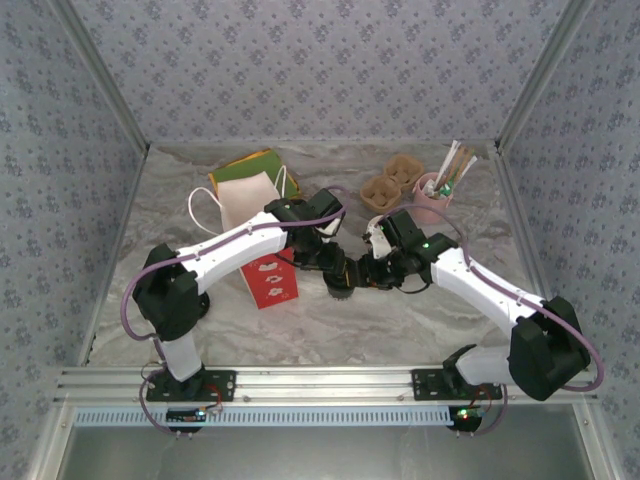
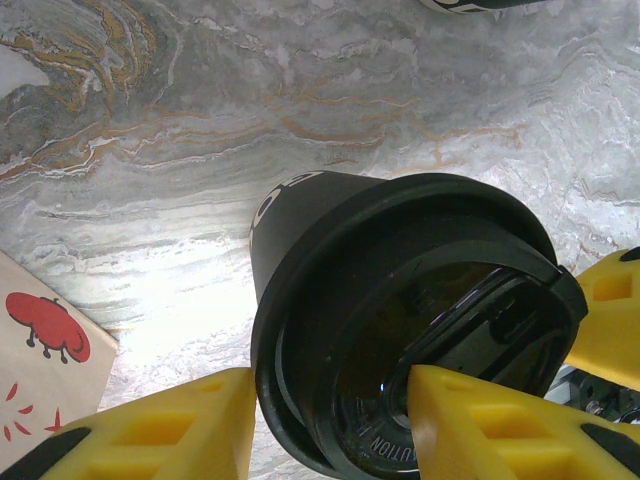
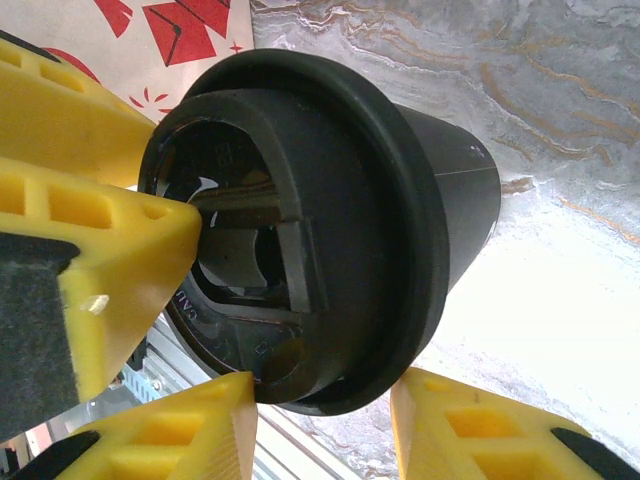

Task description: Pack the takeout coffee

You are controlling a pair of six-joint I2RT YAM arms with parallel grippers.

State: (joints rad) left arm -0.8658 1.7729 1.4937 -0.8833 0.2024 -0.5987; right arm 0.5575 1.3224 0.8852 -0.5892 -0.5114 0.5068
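Observation:
The takeout coffee [image 1: 340,285] is a dark cup with a black lid, standing on the marble table between both arms. In the left wrist view the takeout coffee [image 2: 400,300] has its lid rim pinched by my left gripper [image 2: 330,385], one yellow finger outside the rim and one on the lid's top. In the right wrist view my right gripper [image 3: 325,385] is closed across the lid edge of the takeout coffee [image 3: 330,220] from the other side. From above, the left gripper [image 1: 325,262] and right gripper [image 1: 368,272] meet at the cup.
The red-and-white paper bag [image 1: 262,240] stands just left of the cup, its print showing at the bag [image 2: 40,340] and bag [image 3: 180,30]. Brown cup carriers [image 1: 392,183] and a pink cup of sticks [image 1: 435,200] sit at the back right. Green and orange sheets [image 1: 250,165] lie behind the bag.

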